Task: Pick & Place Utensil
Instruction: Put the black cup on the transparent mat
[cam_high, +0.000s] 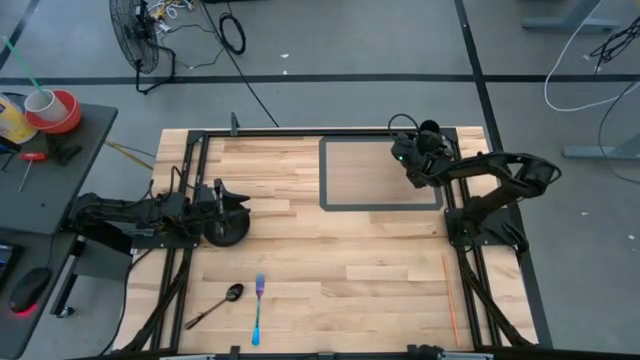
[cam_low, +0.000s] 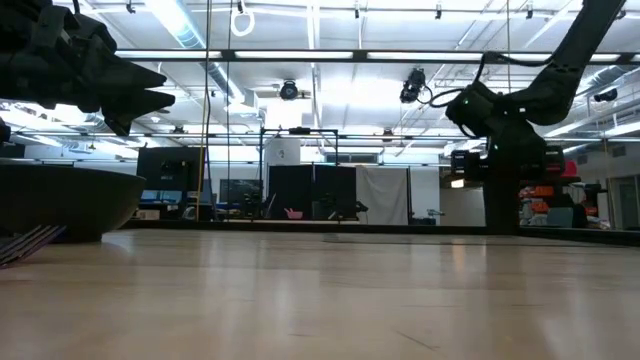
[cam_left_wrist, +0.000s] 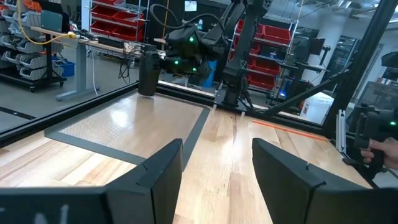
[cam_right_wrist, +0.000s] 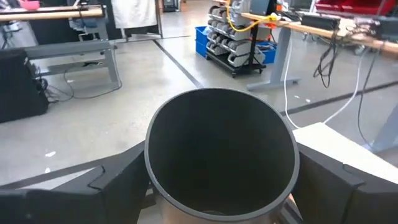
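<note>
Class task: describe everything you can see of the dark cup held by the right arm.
The cup is a dark, round, open-topped cylinder with a thin rim, empty as far as its inside shows. It looks like matte plastic or metal. The right claw grips it from both sides, holding it upright on the far right corner of the grey mat.

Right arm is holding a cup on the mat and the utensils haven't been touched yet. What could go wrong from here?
The cup is carried off the table in the right gripper; a weak grip could drop it onto the mat.
The spoon and fork lie close together, so a pick might nudge the other.
The left gripper hangs open just above the bowl and could clip it when moving.
</note>
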